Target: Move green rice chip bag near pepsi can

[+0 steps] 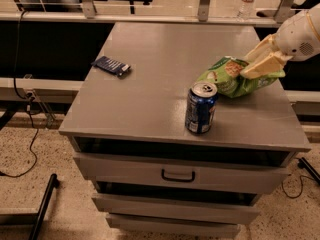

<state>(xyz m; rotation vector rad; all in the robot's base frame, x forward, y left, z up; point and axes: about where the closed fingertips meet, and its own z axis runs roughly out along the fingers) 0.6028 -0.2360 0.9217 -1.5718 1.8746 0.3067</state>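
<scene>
The green rice chip bag [227, 76] hangs over the grey table top [150, 94] at the right, just behind and to the right of the pepsi can [201, 108]. The can stands upright near the front edge. My gripper [260, 60] comes in from the right on a white arm and is shut on the bag's right end, low over the table. The bag's left end is right behind the can's top.
A small dark blue flat packet [112, 66] lies at the table's left. Drawers with a handle [178, 176] sit below the top. A clear water bottle [248, 0] stands beyond the far rail. Cables trail on the floor at left.
</scene>
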